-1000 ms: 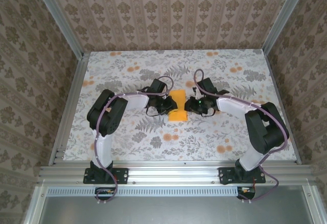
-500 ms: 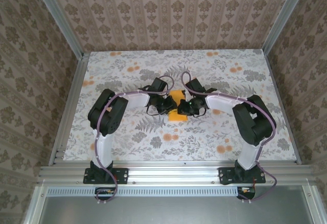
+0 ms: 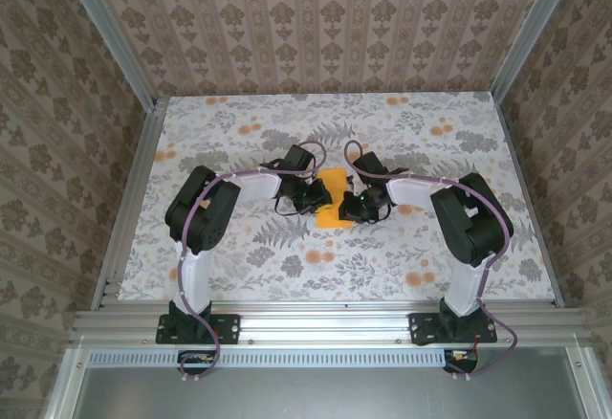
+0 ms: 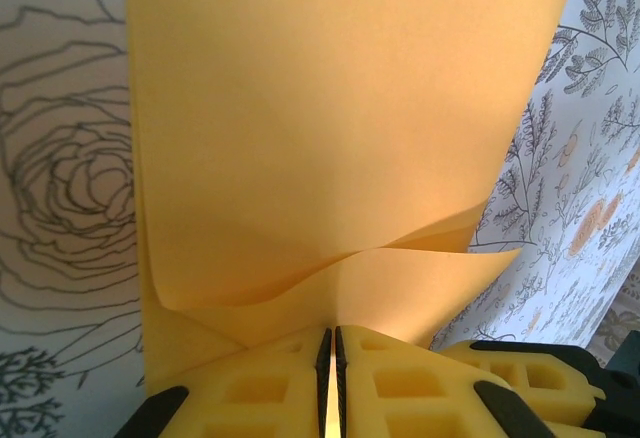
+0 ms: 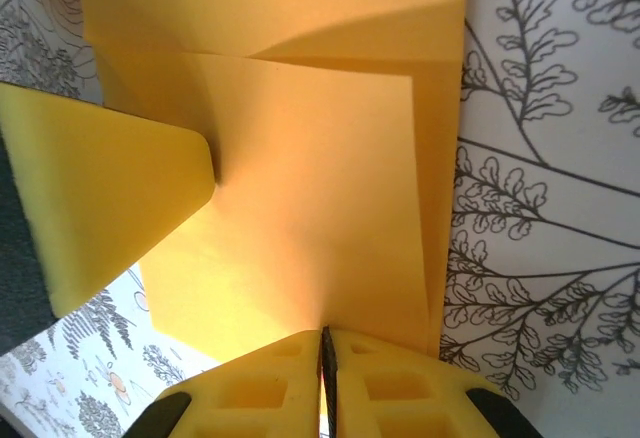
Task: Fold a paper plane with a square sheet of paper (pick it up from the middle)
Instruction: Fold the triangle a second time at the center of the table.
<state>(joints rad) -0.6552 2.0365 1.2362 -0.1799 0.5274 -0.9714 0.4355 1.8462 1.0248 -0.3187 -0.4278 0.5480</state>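
Left gripper (image 4: 333, 343) is pinched tight on the left edge of the square sheet of paper (image 3: 332, 189); right gripper (image 5: 326, 343) is moving nearly shut over its folded flap, with only paper between the left gripper's jaws. The sheet sits mid-table (image 3: 239, 247), partly folded with overlapping flaps, directly between both grippers on the floral surface.

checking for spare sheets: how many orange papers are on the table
1: the orange paper at centre, held by the left gripper; the arms could hide another.
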